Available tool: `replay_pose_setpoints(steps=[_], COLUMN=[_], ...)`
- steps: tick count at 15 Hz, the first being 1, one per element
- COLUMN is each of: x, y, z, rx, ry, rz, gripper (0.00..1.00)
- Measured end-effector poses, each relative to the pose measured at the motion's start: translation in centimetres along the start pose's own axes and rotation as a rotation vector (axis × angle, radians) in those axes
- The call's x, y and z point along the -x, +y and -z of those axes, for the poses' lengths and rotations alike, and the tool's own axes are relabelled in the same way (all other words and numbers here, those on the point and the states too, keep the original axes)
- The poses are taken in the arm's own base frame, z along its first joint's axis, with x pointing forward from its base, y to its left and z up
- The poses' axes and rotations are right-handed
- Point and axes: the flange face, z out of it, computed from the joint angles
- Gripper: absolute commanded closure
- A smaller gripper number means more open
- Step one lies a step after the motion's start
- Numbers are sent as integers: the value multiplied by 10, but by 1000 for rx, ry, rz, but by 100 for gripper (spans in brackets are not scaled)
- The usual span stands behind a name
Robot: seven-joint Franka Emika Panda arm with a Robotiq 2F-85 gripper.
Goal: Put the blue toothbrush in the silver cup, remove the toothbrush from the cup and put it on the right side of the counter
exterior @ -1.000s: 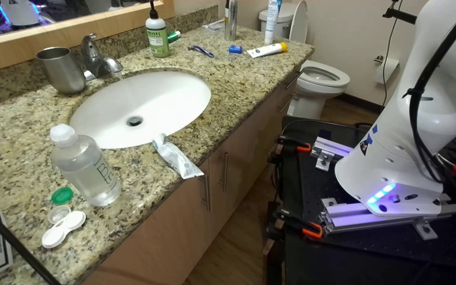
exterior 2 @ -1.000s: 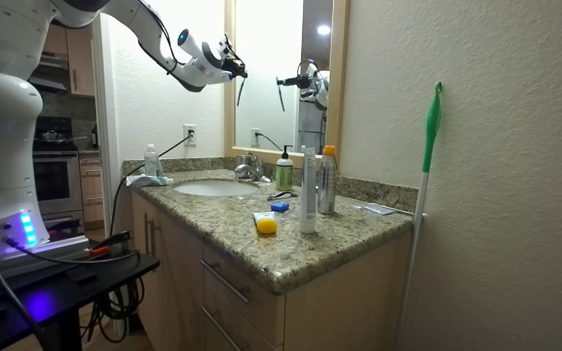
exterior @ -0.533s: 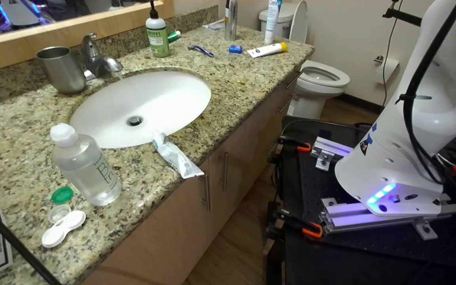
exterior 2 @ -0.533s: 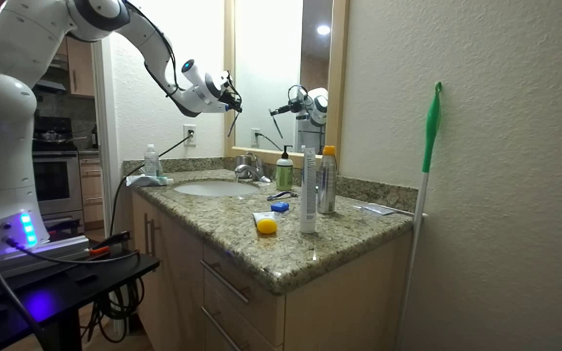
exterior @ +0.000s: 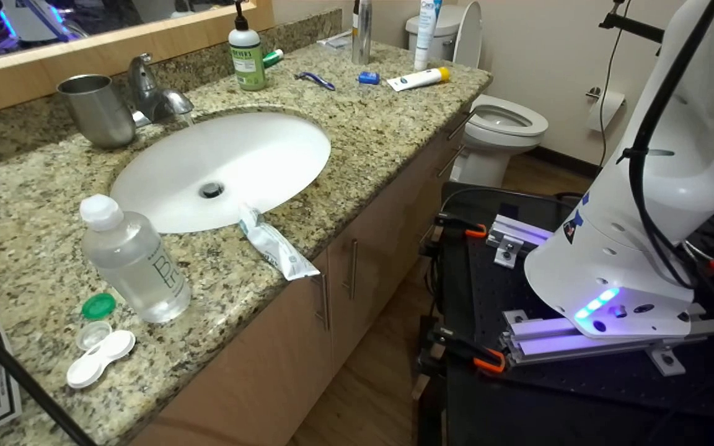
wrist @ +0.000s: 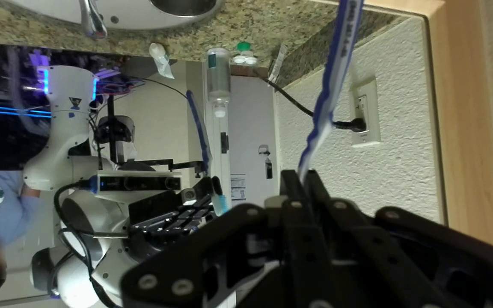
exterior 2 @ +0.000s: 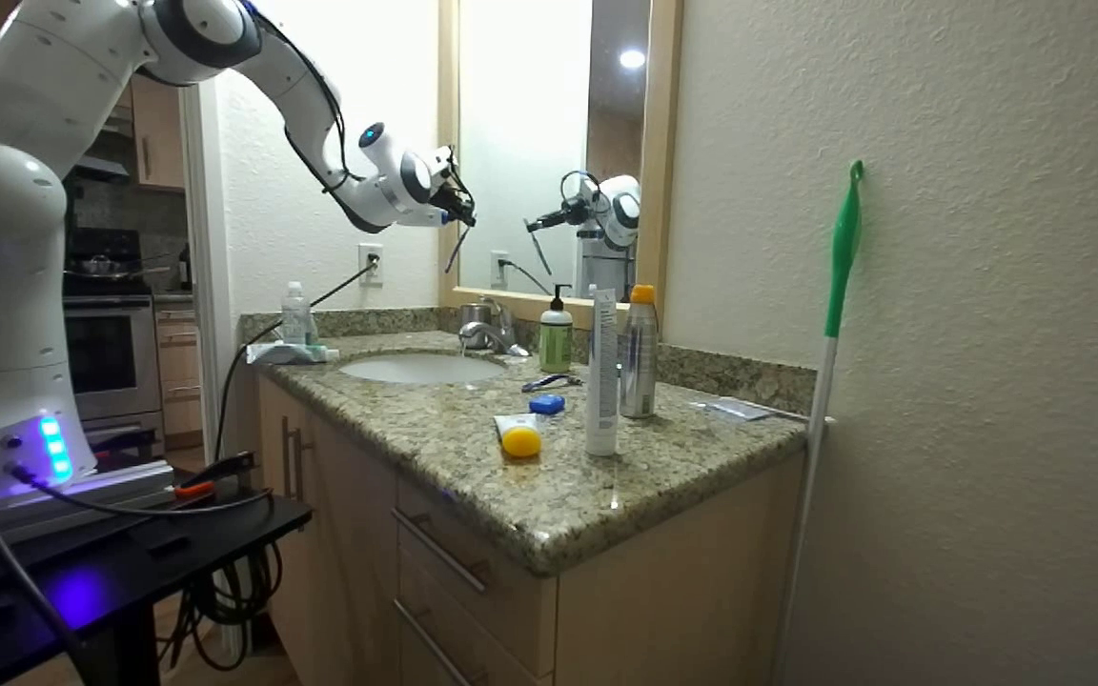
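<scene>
At the left end of the counter (exterior: pixel 375 124) stands a clear bottle (exterior: pixel 140 266), with a contact lens case (exterior: pixel 100 358) beside it; a squeeze tube (exterior: pixel 276 248) lies between the sink (exterior: pixel 251 148) and the front edge. The silver cup (exterior: pixel 98 114) stands upright near the back edge, just left of the faucet (exterior: pixel 151 96), with nothing showing above its rim.

Above the back edge, before the mirror (exterior 2: pixel 520 114), hangs the gripper (wrist: pixel 301 176). Its jaws are drawn together, pinching the blue toothbrush (wrist: pixel 333 83) near one end; the rest hangs free in the air. In an exterior view its long axis slants, the lower end leaning left, seemingly toward the front edge. There the cup lies lower and a little right of that tip; whether they line up in depth I cannot tell. The next step is probably into the cup: the brush should come nearer upright, tip over the mouth, or it may knock the rim or faucet.

Farther right come a soap bottle (exterior: pixel 247 59) by the back edge, a razor (exterior: pixel 315 79), a small blue box (exterior: pixel 369 77) and a yellow-capped tube (exterior: pixel 418 78). Near the right edge are a standing tube (exterior: pixel 425 34) and, closer to the back edge, a spray can (exterior: pixel 362 34). The brush's final place would likely be in the silver cup.
</scene>
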Motion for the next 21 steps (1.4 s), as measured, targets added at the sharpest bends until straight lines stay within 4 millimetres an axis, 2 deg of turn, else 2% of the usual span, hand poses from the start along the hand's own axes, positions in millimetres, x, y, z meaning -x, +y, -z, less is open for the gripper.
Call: replay_pose_setpoints(steps=[4, 5, 8, 9, 14, 17, 21], x=[17, 23, 35, 36, 33, 35, 50], y=[24, 26, 24, 24, 24, 21, 21], z=[-21, -27, -42, -44, -42, -50, -61], rx=[52, 58, 59, 57, 56, 51, 49], ry=[-17, -24, -36, -36, 12, 18, -2], rz=[17, 26, 46, 47, 58, 77, 89], gripper=[99, 95, 95, 99, 99, 99, 95])
